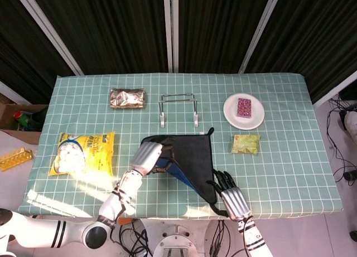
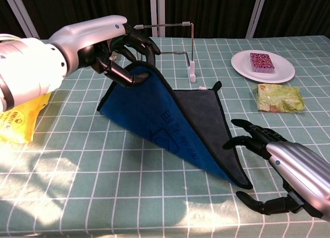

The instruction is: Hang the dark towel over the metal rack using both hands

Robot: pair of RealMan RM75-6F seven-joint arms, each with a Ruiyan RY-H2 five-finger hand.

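Your left hand (image 2: 111, 54) pinches the dark towel (image 2: 175, 127) by its left corner, lifted off the table (image 2: 77, 160); blue underside faces you, rest trails to the near corner at 5 o'clock. Right hand (image 2: 281, 168) sits spread wide, holding nothing, just beside that corner. Metal rack (image 2: 170, 42) stands at 12 o'clock behind the towel

One towel (image 1: 192, 159), one rack (image 1: 178, 108), one plate (image 1: 230, 115), four snack packs (image 1: 83, 152).
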